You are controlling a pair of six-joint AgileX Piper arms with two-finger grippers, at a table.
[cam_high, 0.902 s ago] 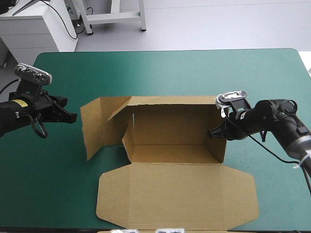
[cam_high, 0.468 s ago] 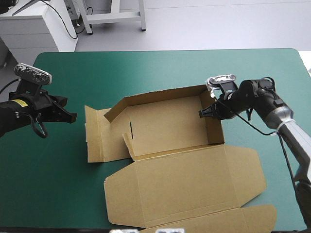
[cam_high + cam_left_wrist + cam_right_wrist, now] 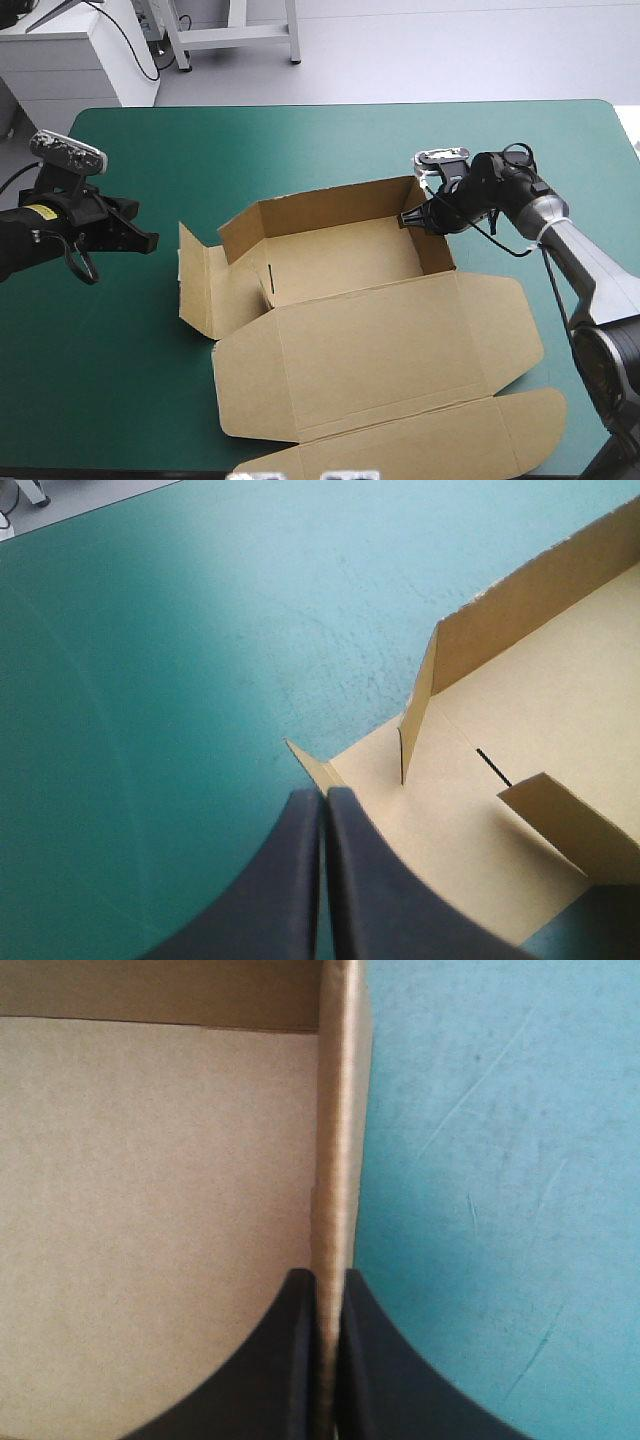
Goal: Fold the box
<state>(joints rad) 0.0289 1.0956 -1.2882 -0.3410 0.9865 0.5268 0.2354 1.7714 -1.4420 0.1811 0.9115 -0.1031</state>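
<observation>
Both wrist views cut off most of the box (image 3: 560, 700).

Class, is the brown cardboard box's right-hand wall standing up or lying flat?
Standing up: the right wall of the brown cardboard box rises vertically, pinched by the right gripper.

The left gripper (image 3: 323, 808), its two broad black curved fingers pressed together into one pointed arch, hangs above the teal-green table cover (image 3: 150, 680). Just ahead of its tip lies a pointed corner of the cut brown board box (image 3: 440, 820), whose flat panel bears a short dark slit (image 3: 494, 767). Beyond the slit a long wall (image 3: 530, 610) stands upright, and a smaller flap (image 3: 562, 825) rises beside it.
</observation>
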